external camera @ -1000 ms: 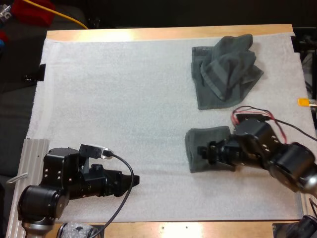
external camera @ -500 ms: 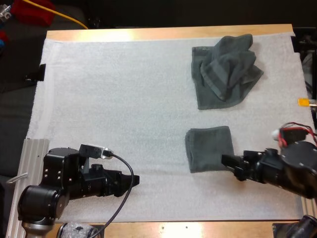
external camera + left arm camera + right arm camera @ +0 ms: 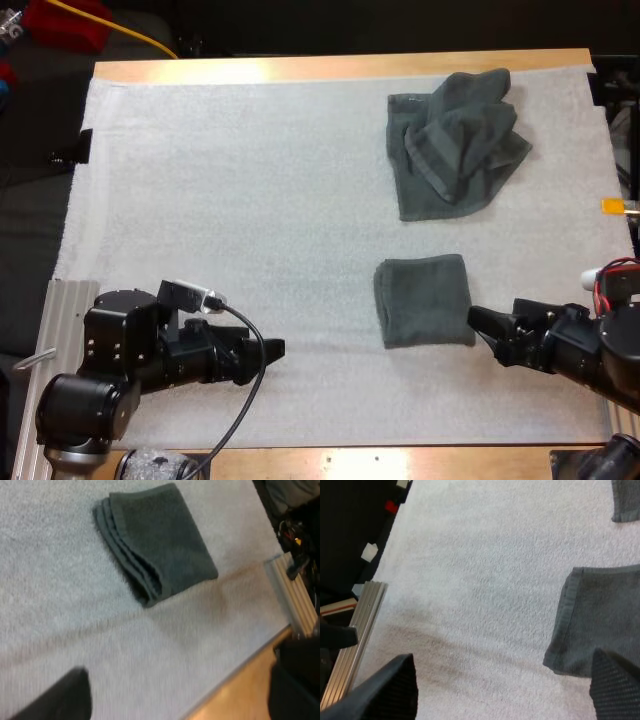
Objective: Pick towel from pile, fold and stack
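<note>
Your right gripper (image 3: 478, 325) hovers high above the mat, to the right of the folded towel (image 3: 423, 300), fingers spread and holding nothing. That towel lies flat on the white mat (image 3: 250, 200), its layered edges stacked evenly. Farther off, near the mat's far right, lies the crumpled towel (image 3: 455, 140) — bare mat between the two. Your left gripper (image 3: 270, 352), fingers also apart and empty, moves high above the mat at the near left, beside an aluminium rail (image 3: 62, 300).
</note>
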### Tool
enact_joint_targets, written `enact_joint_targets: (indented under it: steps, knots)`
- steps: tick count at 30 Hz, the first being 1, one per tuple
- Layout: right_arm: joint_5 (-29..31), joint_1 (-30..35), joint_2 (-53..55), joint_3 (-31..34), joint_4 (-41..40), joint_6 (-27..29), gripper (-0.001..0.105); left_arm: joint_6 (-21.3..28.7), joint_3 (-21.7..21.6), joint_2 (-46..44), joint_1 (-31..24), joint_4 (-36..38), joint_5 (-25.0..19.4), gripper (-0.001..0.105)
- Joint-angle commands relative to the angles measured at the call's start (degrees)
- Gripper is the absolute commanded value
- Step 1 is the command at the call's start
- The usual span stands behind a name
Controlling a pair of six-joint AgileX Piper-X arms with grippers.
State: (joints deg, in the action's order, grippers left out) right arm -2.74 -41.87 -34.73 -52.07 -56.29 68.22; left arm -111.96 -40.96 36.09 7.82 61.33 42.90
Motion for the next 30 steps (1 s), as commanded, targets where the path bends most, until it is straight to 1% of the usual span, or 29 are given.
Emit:
enact_joint_targets:
  steps: [1, 5, 8, 11, 13, 15, 17, 20, 23, 26, 30]
  knots:
    - [0.5, -0.1, 0.0, -0.4, 0.0, 0.0, 0.07, -1.1, -0.2, 0.2, 0.0, -2.3, 0.8, 0.073]
    - [0.5, -0.1, 0.0, -0.4, 0.0, 0.0, 0.07, -3.0, -0.2, 2.6, 0.0, -5.3, 0.8, 0.073]
    - [1.3, -0.1, 0.0, -0.4, -0.3, 0.0, 0.07, -3.7, -0.2, 5.4, 0.0, -6.1, 1.4, 0.073]
    - [4.2, -0.1, 0.0, -0.4, -1.9, 0.0, 0.07, -3.7, -0.2, 8.9, 0.0, -6.5, 2.8, 0.073]
    - [6.8, -0.1, 0.0, -0.4, -3.7, 0.0, 0.07, -3.7, -0.2, 11.3, 0.0, -7.4, 2.9, 0.073]
    - [8.0, -0.1, 0.0, -0.4, -5.2, 0.0, 0.07, -3.8, -0.2, 13.2, 0.3, -8.5, 2.9, 0.073]
    - [8.6, -0.1, 0.0, -0.4, -6.6, 0.0, 0.07, -4.3, -0.2, 15.4, 1.4, -9.8, 2.9, 0.072]
    - [8.6, -0.1, 0.0, -0.4, -7.8, 0.0, 0.07, -6.1, -0.2, 18.8, 5.1, -13.1, 1.7, 0.072]
    - [8.6, -0.1, 0.0, -0.4, -8.6, 0.0, 0.07, -8.5, -0.2, 22.4, 8.8, -16.8, -2.3, 0.072]
    - [8.6, -0.1, 0.0, -0.4, -9.3, 0.0, 0.07, -12.3, -0.2, 26.4, 11.6, -20.1, -4.4, 0.072]
    - [8.6, -0.1, 0.0, -0.4, -9.9, 0.0, 0.07, -17.8, -0.2, 32.4, 14.4, -26.2, -4.6, 0.072]
